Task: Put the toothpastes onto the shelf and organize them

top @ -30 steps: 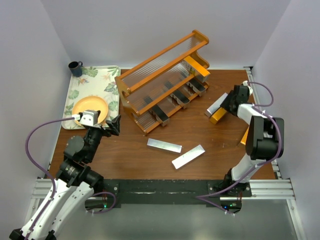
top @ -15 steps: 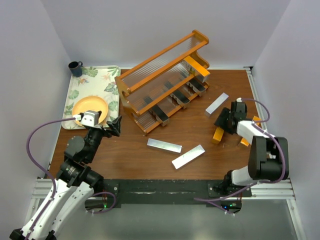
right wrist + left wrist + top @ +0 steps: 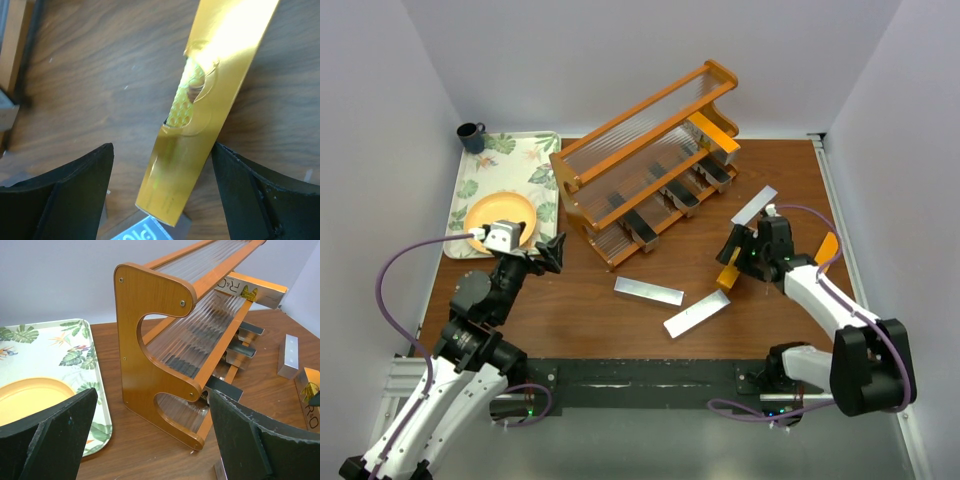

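Note:
The shelf (image 3: 640, 150) (image 3: 150, 340) stands at the back middle of the table, holding one gold carton (image 3: 712, 130) on a middle tier and dark grey cartons (image 3: 680, 197) on the lower tiers. Silver toothpastes (image 3: 648, 291) (image 3: 697, 313) (image 3: 754, 205) lie loose on the table. An orange-gold toothpaste (image 3: 727, 275) (image 3: 210, 100) is tilted between the fingers of my right gripper (image 3: 735, 262) (image 3: 162, 190), which is open, with a clear gap on its left side. Another orange carton (image 3: 827, 247) lies at the far right. My left gripper (image 3: 552, 250) (image 3: 150, 440) hangs open and empty, facing the shelf's left end panel.
A floral tray (image 3: 505, 160) (image 3: 50, 350) with a yellow plate (image 3: 500, 215) sits at the back left, a dark mug (image 3: 471, 135) behind it. White walls close in the table on three sides. A silver carton's end (image 3: 142, 231) touches the gold carton's near end.
My right arm has swung from the far right towards the middle with the orange-gold toothpaste and opened its jaws. The left arm has not moved.

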Motion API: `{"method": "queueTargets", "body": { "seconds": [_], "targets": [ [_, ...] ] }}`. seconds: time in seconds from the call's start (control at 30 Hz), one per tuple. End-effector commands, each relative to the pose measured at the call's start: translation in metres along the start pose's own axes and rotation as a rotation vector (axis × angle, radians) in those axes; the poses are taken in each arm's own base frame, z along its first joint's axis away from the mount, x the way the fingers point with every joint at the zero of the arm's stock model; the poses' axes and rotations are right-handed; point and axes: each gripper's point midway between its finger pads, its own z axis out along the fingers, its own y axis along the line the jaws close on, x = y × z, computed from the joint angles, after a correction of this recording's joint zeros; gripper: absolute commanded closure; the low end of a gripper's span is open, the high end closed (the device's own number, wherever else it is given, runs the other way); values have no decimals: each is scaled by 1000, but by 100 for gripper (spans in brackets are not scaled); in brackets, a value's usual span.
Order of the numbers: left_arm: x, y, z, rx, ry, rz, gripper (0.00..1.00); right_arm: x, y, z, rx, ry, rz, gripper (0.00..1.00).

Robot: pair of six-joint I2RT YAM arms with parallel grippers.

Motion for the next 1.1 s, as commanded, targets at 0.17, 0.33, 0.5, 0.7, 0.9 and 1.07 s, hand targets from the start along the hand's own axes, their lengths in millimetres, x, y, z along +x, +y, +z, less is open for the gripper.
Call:
{"method": "queueTargets", "body": {
  "seconds": [0.17,0.33,0.5,0.7,0.9,1.07],
  "targets": [
    [-6,-4,2,21,-24,6,0,25,70,-4,-251,87,-34,16],
    [-2,-6,4,27,-7,10,0,32,108,-2,-346,138,-157,15],
    [6,-21,8,117,15,31,0,13,103,-17,-295,58,-231,15],
    [17,-92,20,492,83,70,4,-20,91,-58,-223,-99,-314,13],
    [54,-160,35,682,305,255,2,-41,73,-97,-182,-271,-357,4],
    [69,-199,59,730,355,292,1,-55,53,-121,-121,-408,-329,2]
  ]
}}
